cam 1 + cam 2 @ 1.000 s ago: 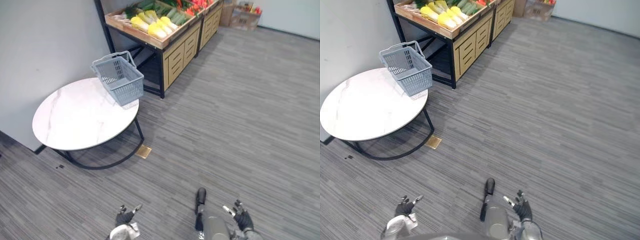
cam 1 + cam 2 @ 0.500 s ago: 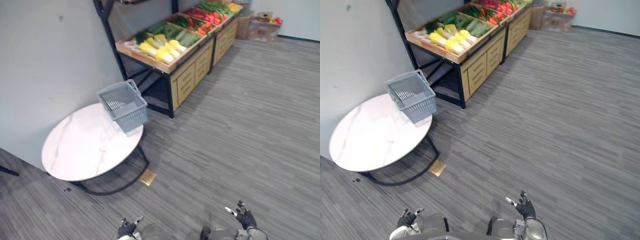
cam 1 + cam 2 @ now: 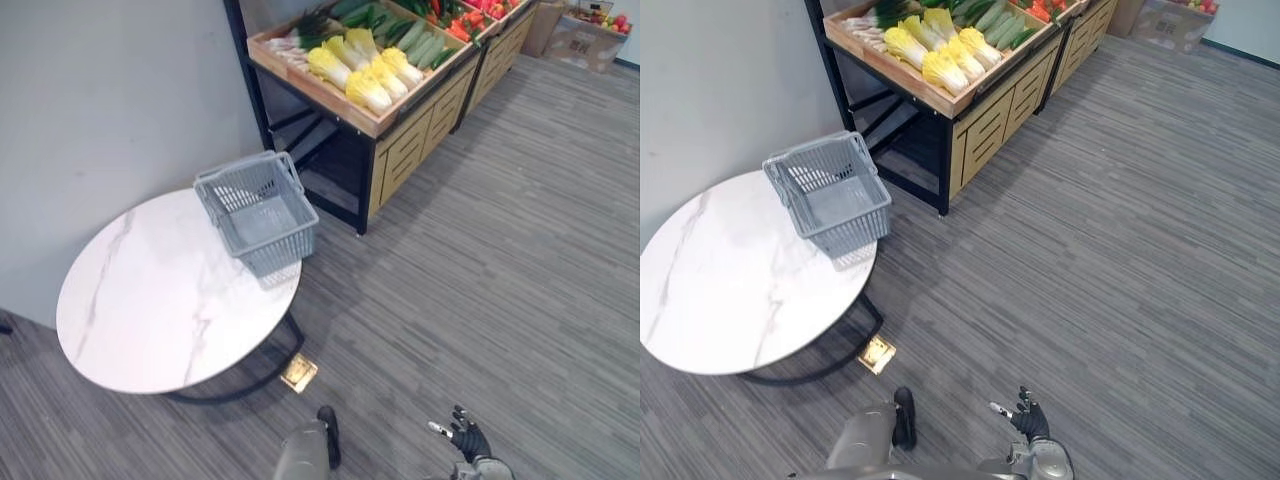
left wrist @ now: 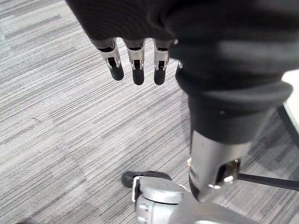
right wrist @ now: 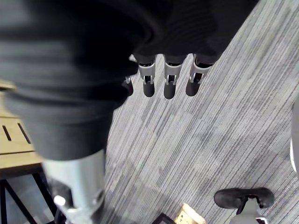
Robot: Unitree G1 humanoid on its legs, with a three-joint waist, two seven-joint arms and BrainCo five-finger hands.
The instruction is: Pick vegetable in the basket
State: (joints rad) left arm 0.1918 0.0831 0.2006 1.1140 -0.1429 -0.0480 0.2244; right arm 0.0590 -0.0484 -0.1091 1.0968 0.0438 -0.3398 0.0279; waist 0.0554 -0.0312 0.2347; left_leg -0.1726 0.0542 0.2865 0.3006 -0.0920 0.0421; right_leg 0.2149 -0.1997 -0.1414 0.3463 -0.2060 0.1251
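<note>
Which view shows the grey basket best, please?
The left eye view: the basket sits whole, near the middle, on the table. The right eye view shows it further left; the wrist views face the floor.

- A grocery shop, or a mock-up of one.
- A long wooden stand (image 3: 405, 150) with drawers displays yellow cabbages (image 3: 365, 78), green cucumbers (image 3: 420, 42) and red produce (image 3: 466, 22).
- A grey shopping basket (image 3: 278, 250) sits on a round marble table (image 3: 150, 300) just beside the stand.
- Grey striped carpet (image 3: 500, 280).
</note>
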